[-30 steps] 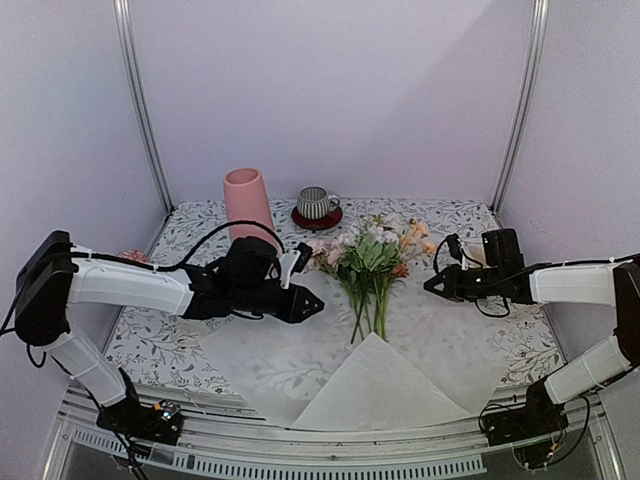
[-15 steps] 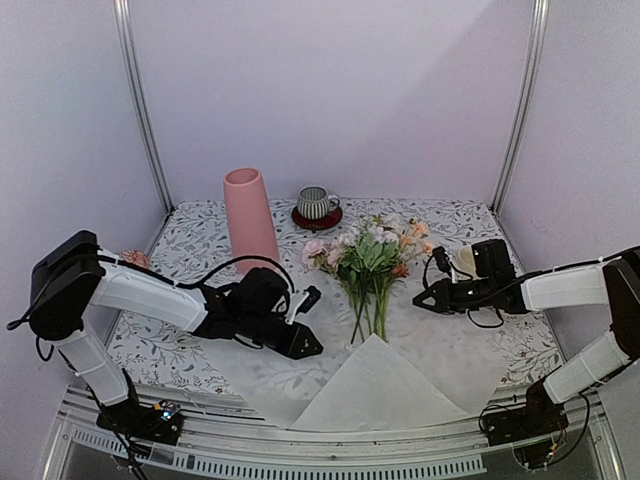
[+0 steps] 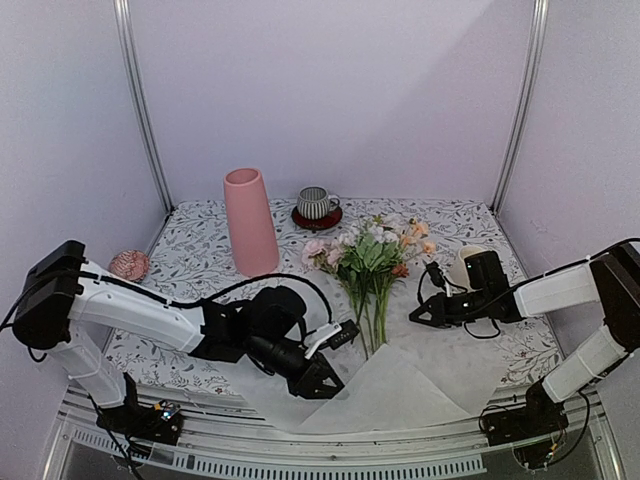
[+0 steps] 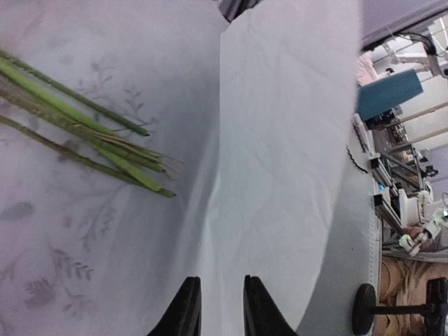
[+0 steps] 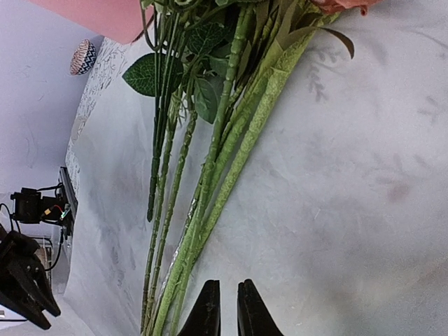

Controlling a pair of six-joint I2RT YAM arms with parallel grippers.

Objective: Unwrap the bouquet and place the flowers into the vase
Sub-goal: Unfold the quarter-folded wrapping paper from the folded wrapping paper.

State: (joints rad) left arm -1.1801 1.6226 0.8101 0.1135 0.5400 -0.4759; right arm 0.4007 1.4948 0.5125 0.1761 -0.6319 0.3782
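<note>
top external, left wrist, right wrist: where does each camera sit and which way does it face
Top external: above and behind the bases, looking down over the table; both arms show.
Left wrist: on the left arm, looking low across the wrapping paper; left gripper at bottom.
Right wrist: on the right arm, looking along the flowers toward the vase; right gripper at bottom.
Shared: both wrist views show the flowers.

no readable text, labels or numbers

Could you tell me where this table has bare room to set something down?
Bare cloth lies between the vase and the small bowl, and back right beyond the striped mug. Crowded: centre front, with flowers, wrapping paper, left gripper, right gripper.
</note>
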